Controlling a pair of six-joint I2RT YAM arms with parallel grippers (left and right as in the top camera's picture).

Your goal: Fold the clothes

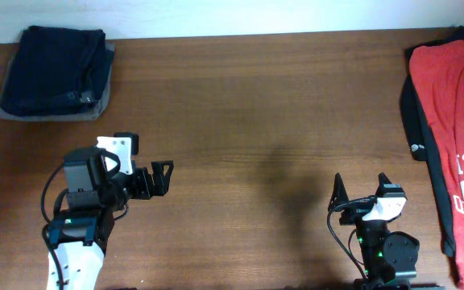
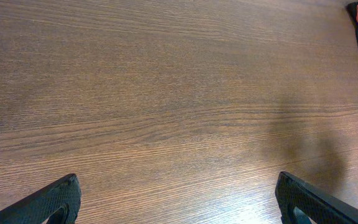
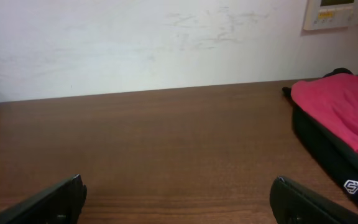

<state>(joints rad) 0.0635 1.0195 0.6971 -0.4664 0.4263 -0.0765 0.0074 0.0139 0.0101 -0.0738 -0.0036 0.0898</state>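
Surface: a brown wood-grain surface (image 1: 256, 105) runs the full width of the overhead view, with a white wall (image 3: 135, 43) behind its far edge.
Task item: the dark navy blue cloth shorts (image 1: 53, 68) lie in the far left corner, folded into a compact rectangle.
Under the task item: a grey-olive cloth garment (image 1: 107, 80) is touching the shorts from beneath, and only a strip shows along their right and near edges.
Right edge: a red T-shirt with white lettering (image 1: 453, 121) is spread along the right side, well apart from the navy shorts.
Beneath the T-shirt: a black cloth garment (image 1: 413, 113) sticks out on the T-shirt's left side and carries a small white logo (image 3: 351, 185).
Left end effector (image 1: 164, 179): it points toward the middle of the surface with its two black fingers spread wide. It grips nothing, and only bare wood shows between them in the left wrist view.
Right end effector (image 1: 361, 187): it sits at the near right and faces the wall. Its fingers are spread wide with nothing between them, and it is near the red T-shirt without touching it.
Wall fitting: a cream control panel (image 3: 334, 12) is at the upper right in the right wrist view.
Shadow: a soft dark patch (image 1: 284, 165) lies on the wood between the two arms.
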